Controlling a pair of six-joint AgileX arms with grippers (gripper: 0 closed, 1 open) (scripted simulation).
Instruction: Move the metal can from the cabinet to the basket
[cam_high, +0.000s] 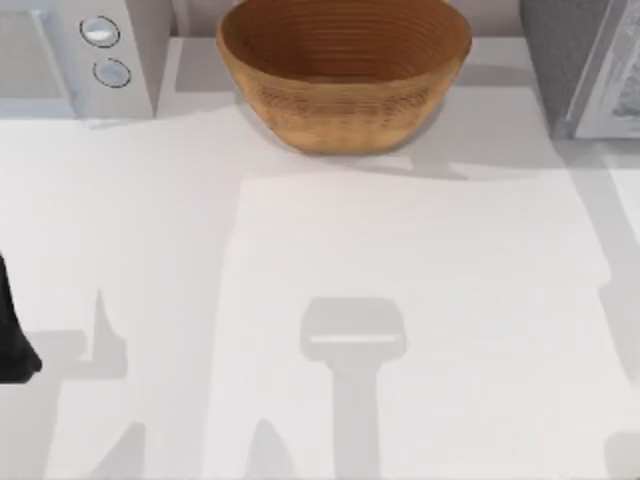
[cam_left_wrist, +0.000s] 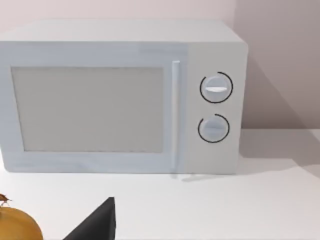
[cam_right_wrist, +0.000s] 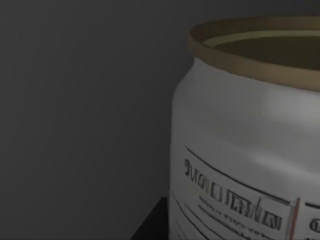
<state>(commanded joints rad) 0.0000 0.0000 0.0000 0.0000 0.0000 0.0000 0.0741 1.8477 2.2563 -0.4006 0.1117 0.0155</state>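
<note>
Broadly, the white table (cam_high: 420, 300) carries everything, with grey shadows of the arms lying across its near half. At its far left stands a white microwave (cam_high: 90, 50) with two round knobs (cam_left_wrist: 216, 88) one above the other beside a vertical door handle; from the left wrist view its pale window and closed door face the camera. At the far right is the cabinet (cam_high: 565, 55), a dark grey textured box with a paler door panel (cam_high: 620, 80) swung toward the table. Between the two, at the far middle, sits the basket (cam_high: 345, 70), tan, round and ribbed inside, standing apart from both the microwave and the cabinet.

The left arm (cam_high: 12, 335) shows as a dark shape at the table's left edge, and a dark tip of the left end effector (cam_left_wrist: 97, 222) juts into the left wrist view, pointed at the microwave; I cannot tell how far its fingers are spread. Beside that tip lies part of a rounded yellow-orange object (cam_left_wrist: 17, 225), too little visible to name.

The right wrist view is dim: the metal can (cam_right_wrist: 245, 145) stands upright very close to the camera, silver with printed label marks and a thin red line, against a dark grey wall of the cabinet interior. Whether the right end effector is spread or closed cannot be told.
</note>
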